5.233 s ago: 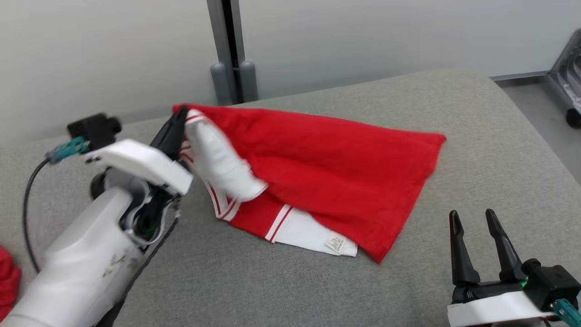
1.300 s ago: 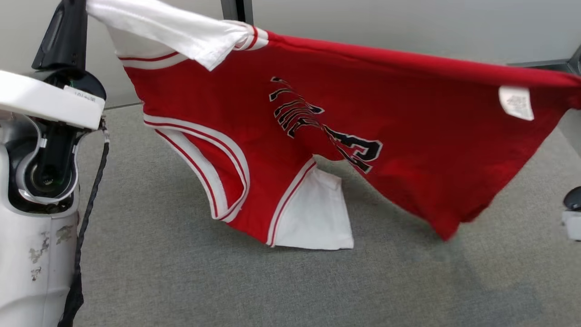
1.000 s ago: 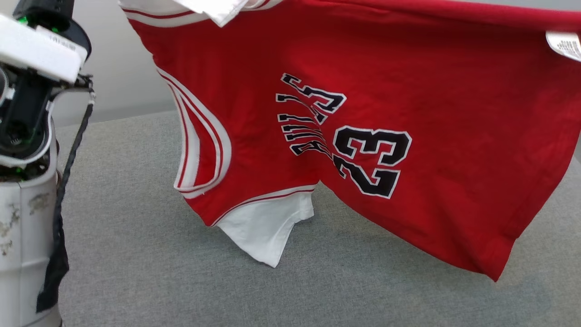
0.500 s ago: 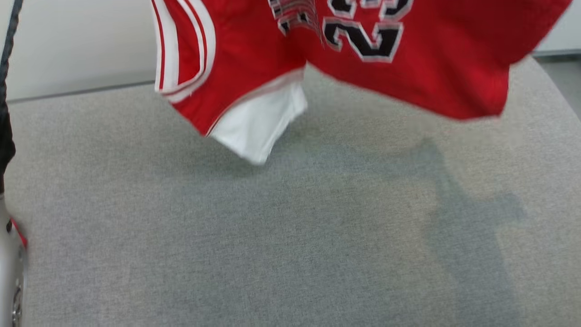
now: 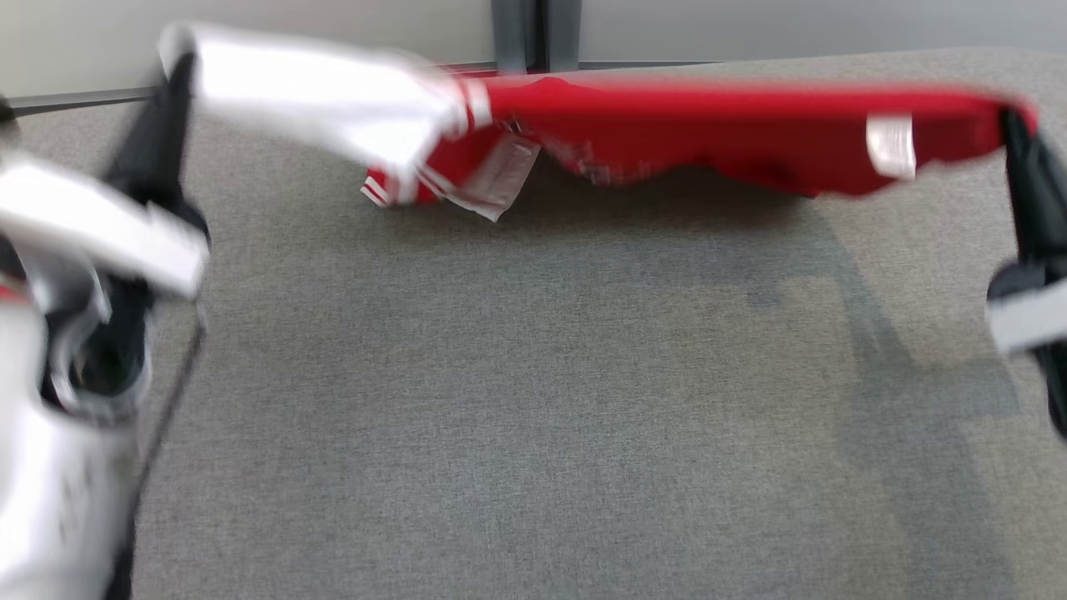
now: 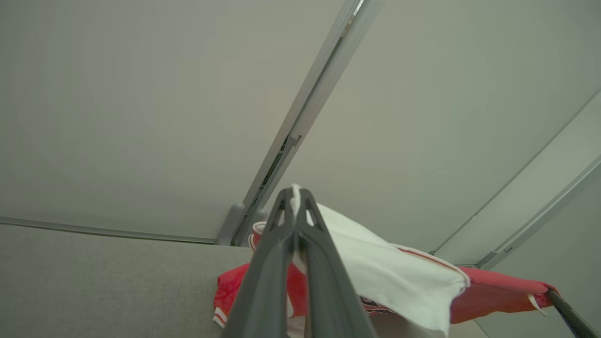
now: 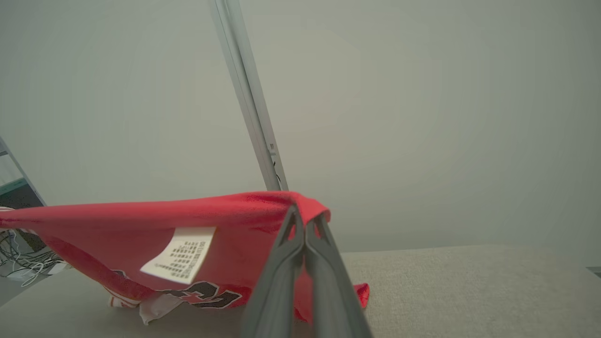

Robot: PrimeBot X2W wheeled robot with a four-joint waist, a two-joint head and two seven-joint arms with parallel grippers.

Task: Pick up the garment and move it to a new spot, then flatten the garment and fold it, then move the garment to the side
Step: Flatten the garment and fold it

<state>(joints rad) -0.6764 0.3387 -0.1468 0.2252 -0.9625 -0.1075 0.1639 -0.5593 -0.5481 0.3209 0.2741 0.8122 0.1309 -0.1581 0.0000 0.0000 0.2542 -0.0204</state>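
Head view, blurred: I have the garment (image 5: 708, 125) stretched in the air between both arms, above the far edge of the grey cushion (image 5: 533, 400). Its hanging part bunches onto the cushion near the middle of that edge. The left gripper (image 5: 177, 71) is at the white sleeve (image 5: 317, 92) end, towards the far left corner. The right gripper (image 5: 1015, 129) is at the red end, by the right edge.

Left wrist view: my left fingers are pressed together, with a thin bit of white sleeve pinched at the very tips.

Right wrist view: these fingers are likewise closed, nipping a red fold at the tips, with the care label (image 7: 181, 256) hanging just beside them.

My worry is that both holds are tip pinches on very little cloth, so a quick swing down could pull a corner free and drop the lot in a heap. The bunched lower part could also tuck under as I lower, leaving creases to flatten. It also sits so near the far edge that the hem might slide off
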